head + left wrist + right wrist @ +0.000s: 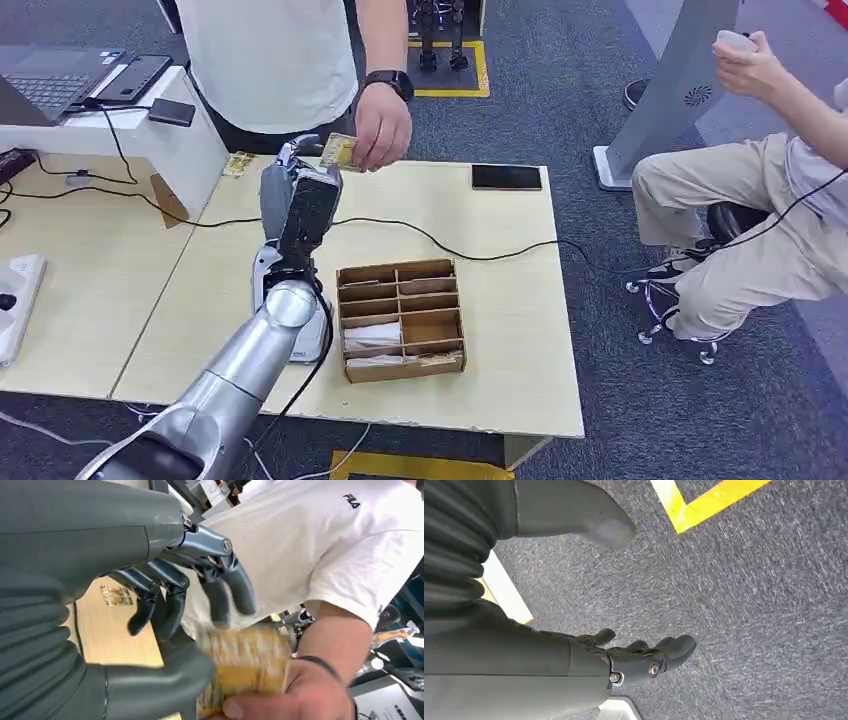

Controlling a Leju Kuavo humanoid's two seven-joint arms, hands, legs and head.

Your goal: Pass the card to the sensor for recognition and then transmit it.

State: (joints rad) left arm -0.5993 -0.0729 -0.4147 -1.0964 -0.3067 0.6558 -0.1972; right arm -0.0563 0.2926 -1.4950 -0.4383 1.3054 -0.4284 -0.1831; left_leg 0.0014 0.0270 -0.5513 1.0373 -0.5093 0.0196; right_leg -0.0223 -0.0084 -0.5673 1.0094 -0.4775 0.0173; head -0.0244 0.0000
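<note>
Left hand (305,180) raised at table's (500,330) 12 o'clock, fingers spread around card (245,665) pinched by person's hand (380,128); right hand (644,657) loosely spread, empty.

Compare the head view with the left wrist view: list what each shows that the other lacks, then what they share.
Head view alone: the cardboard organizer, the black phone, the black cable across the table, the laptop and a seated person.

Left wrist view alone: the logo on the white shirt and the left hand's fingers spread above the card.

Both: the left hand, the yellow card and the person's hand holding it.
</note>
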